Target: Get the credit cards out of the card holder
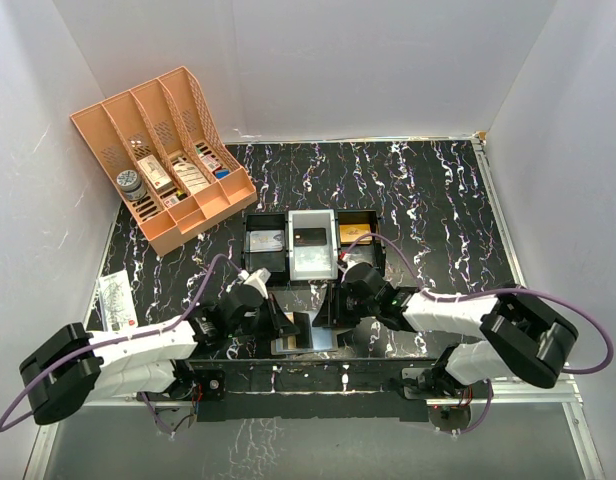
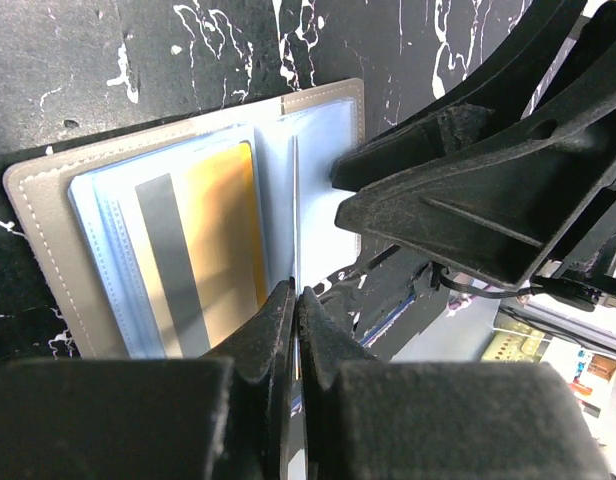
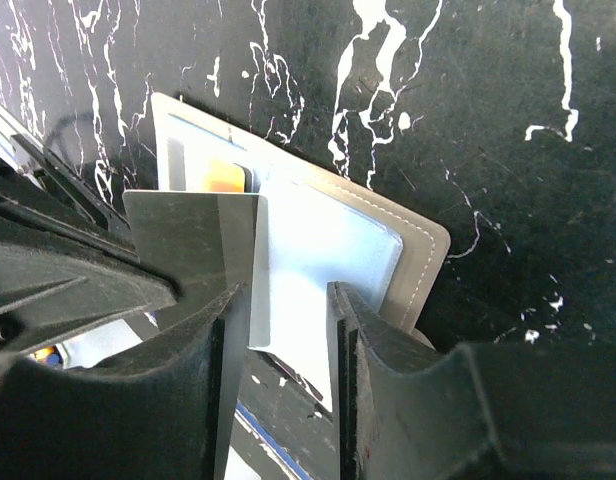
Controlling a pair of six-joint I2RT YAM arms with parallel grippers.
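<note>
The card holder [image 1: 306, 343] lies open near the table's front edge, a grey case [image 2: 38, 190] with pale-blue sleeves [image 3: 328, 240]. A gold-orange credit card [image 2: 223, 230] with a grey stripe sits in its left panel, just peeking out in the right wrist view [image 3: 226, 175]. A thin dark grey leaf [image 3: 188, 240] stands on edge at the spine. My left gripper [image 2: 297, 295] is shut on its near edge; I cannot tell whether a card is inside. My right gripper [image 3: 283, 300] stands open over the right panel with a pale-blue flap between its fingers. Both grippers [image 1: 285, 322] [image 1: 326, 312] meet over the holder.
Just behind the holder stand a black tray [image 1: 266, 245], a white tray [image 1: 313, 245] and another black tray [image 1: 358, 235]. A peach rack [image 1: 168, 160] with small boxes fills the back left. A small packet [image 1: 116, 300] lies at the left edge.
</note>
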